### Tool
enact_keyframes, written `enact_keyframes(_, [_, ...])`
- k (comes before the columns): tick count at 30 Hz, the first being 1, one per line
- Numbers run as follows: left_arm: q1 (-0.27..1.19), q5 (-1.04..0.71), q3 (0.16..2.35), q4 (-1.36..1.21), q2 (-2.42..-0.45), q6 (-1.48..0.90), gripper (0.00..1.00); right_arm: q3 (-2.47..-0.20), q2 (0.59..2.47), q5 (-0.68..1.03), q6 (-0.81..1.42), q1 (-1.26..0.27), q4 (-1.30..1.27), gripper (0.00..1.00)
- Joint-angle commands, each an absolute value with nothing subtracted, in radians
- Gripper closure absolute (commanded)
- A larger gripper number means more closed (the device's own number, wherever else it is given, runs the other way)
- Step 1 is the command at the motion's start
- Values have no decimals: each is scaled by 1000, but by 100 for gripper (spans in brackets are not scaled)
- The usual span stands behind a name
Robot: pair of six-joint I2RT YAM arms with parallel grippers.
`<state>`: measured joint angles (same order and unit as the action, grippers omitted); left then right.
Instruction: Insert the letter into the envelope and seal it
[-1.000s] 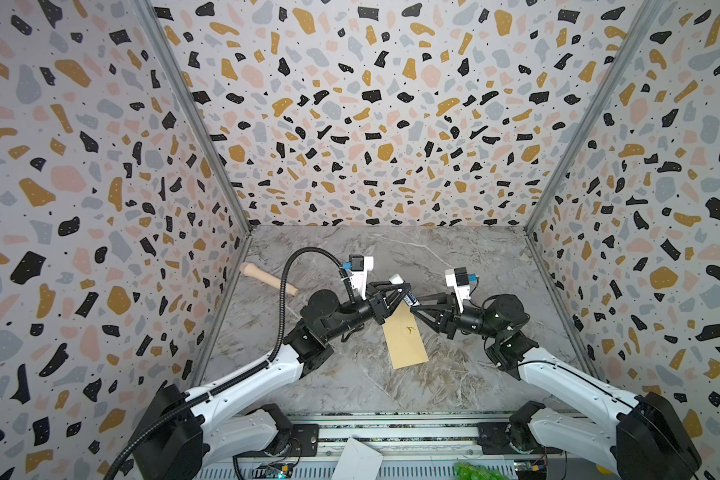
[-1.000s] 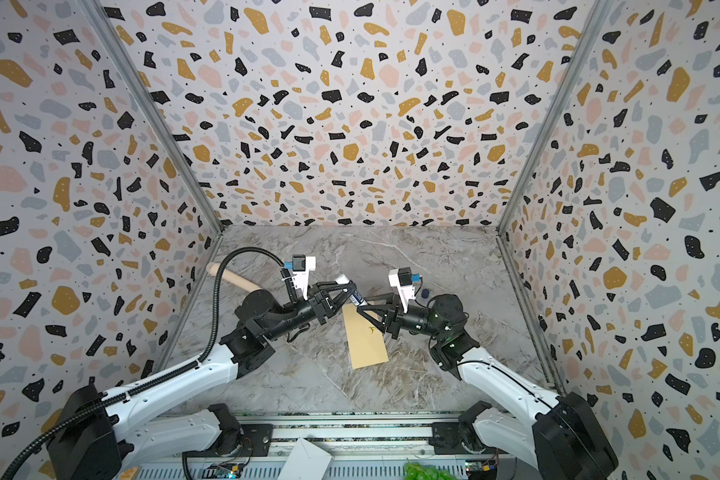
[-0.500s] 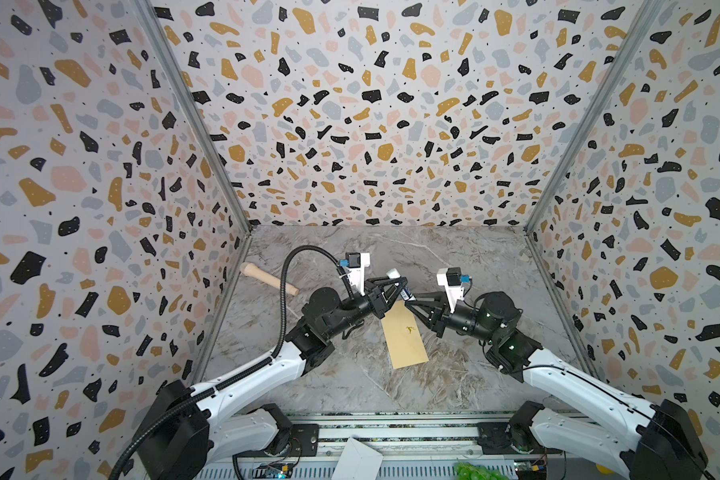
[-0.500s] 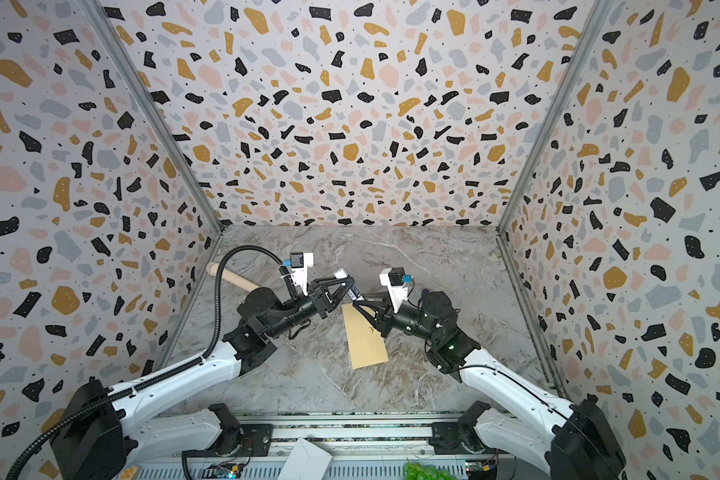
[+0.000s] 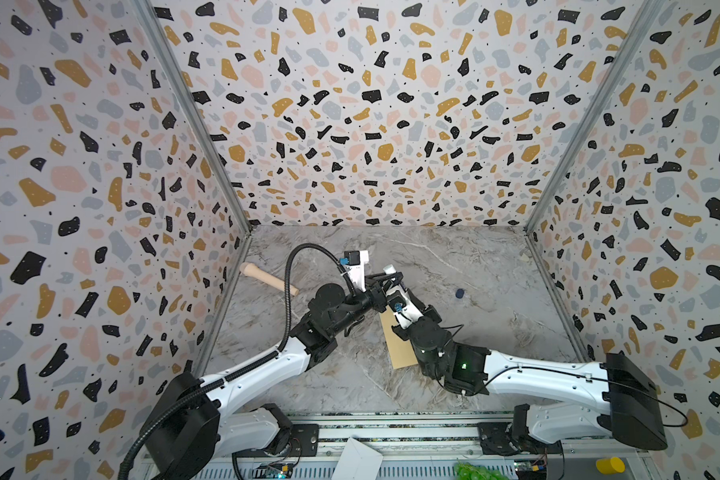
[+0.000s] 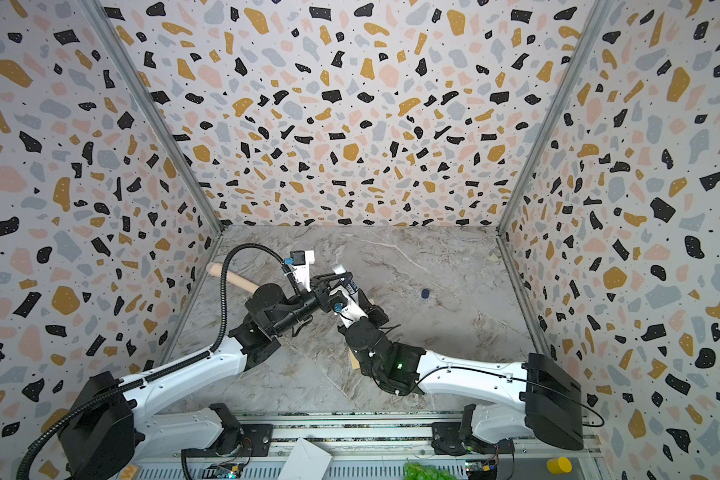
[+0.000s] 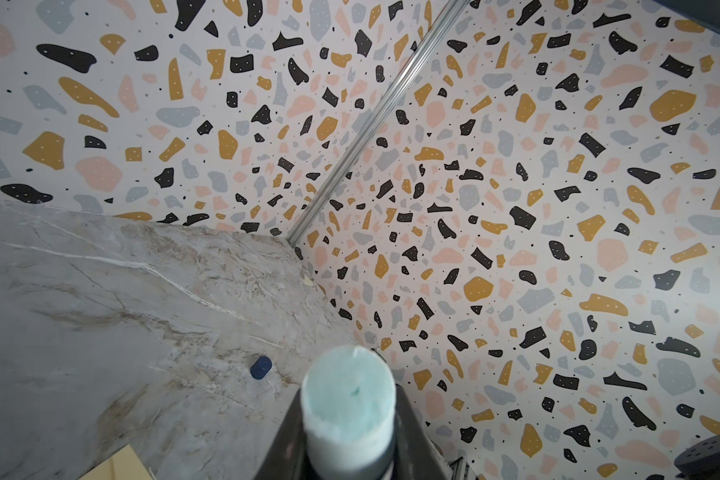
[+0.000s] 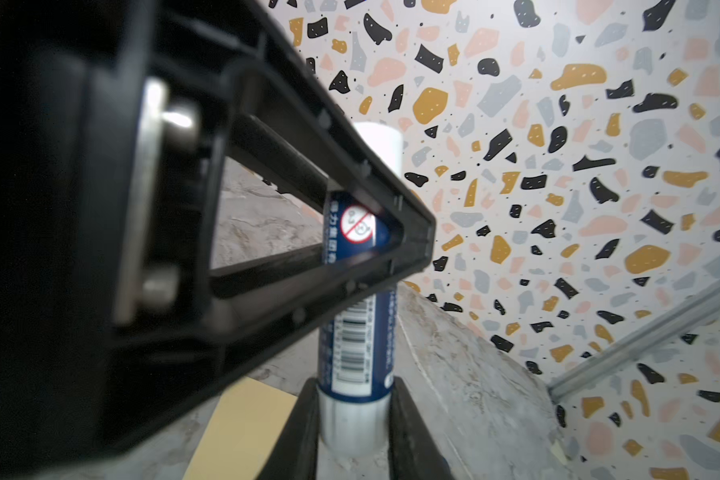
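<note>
Above the envelope (image 5: 399, 353) on the desk (image 5: 487, 266), the left gripper (image 7: 348, 415) and right gripper (image 8: 352, 432) both clamp one glue stick (image 8: 356, 353), probably to wind glue out for sealing; the letter is unseen.

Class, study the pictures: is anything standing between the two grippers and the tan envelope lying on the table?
Yes. Both the left gripper and the right gripper are shut on the glue stick, held raised near the envelope, so neither has free jaws. Nothing else lies on the part of the envelope that shows.
</note>
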<state>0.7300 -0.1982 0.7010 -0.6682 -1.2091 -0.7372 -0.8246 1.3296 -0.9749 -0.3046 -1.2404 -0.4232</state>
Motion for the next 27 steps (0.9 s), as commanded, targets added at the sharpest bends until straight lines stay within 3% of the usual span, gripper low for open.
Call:
enact_keyframes(1, [759, -299, 723, -676, -1205, -728, 100, -873, 1347, -1073, -461, -1256, -555, 100])
enact_keyframes(5, [759, -294, 721, -667, -1195, -722, 100, -867, 1316, -1010, -399, -1255, -517, 99])
enact_keyframes(8, [759, -283, 719, -652, -1179, -708, 100, -854, 1216, -762, -246, -1215, -381, 92])
enact_keyframes(13, [754, -279, 720, -640, -1145, -694, 100, -767, 1050, -33, 10, -989, -318, 53])
enact_keyframes(17, [752, -285, 717, -644, -1118, -683, 100, -715, 1009, 305, 145, -852, -369, 29])
enact_keyframes(27, [753, -326, 702, -690, -1089, -678, 100, -590, 1021, 754, 481, -620, -680, 24])
